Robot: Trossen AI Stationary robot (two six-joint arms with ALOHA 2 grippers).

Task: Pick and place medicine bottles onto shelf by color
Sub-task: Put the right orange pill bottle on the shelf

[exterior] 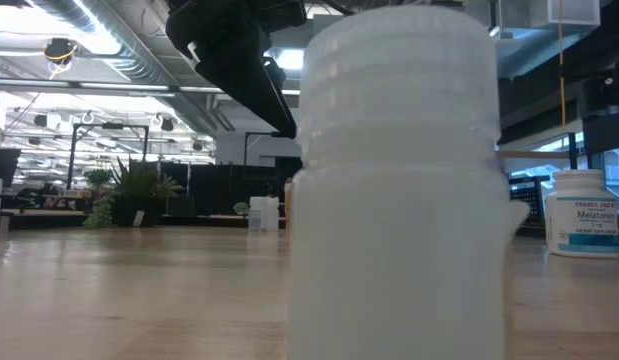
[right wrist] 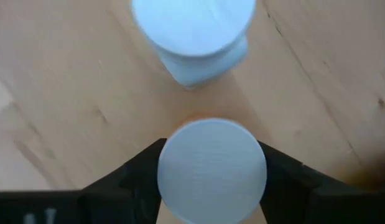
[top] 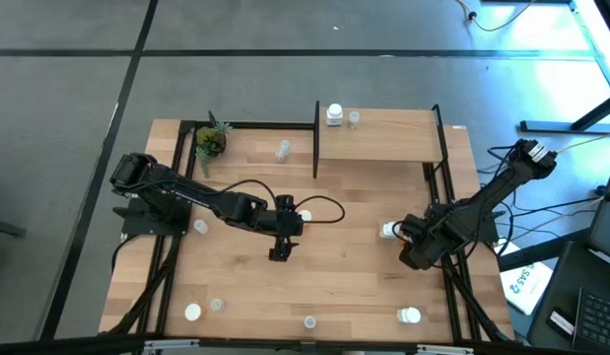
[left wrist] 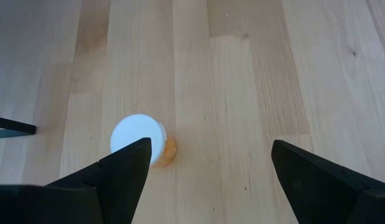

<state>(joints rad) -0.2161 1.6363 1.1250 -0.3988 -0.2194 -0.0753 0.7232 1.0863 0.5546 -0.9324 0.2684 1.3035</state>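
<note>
My right gripper [right wrist: 211, 163] stands near the table's right edge, pointing steeply down, shut on a white-capped bottle with an orange tint below the cap. The gripper [top: 411, 245] hides that bottle in the high view. An opaque white bottle [right wrist: 193, 36] [top: 387, 231] stands on its base just beyond it. My left gripper [left wrist: 211, 165] [top: 278, 251] hangs open over the table's middle, touching nothing. An orange bottle with a white cap [left wrist: 140, 138] stands upright on the wood beside one of its fingers. The shelf [top: 393, 138] at the far side carries a white bottle [top: 334, 115] and a clear one [top: 354, 118]. My right gripper pinches the round white cap [right wrist: 211, 186] of the orange bottle between its two fingers [right wrist: 137, 177], one on each side of the cap. The fingers come from above, pointing steeply down. The bottle stays upright; the cap hides whether its base is on the table.
More bottles stand on the table: a clear one [top: 282, 151] at the far left, white ones [top: 200, 227] [top: 192, 312] [top: 410, 316], and clear ones [top: 217, 306] [top: 309, 321] along the near edge. A potted plant [top: 211, 141] sits in the far left corner. Black posts [top: 316, 138] frame the shelf.
</note>
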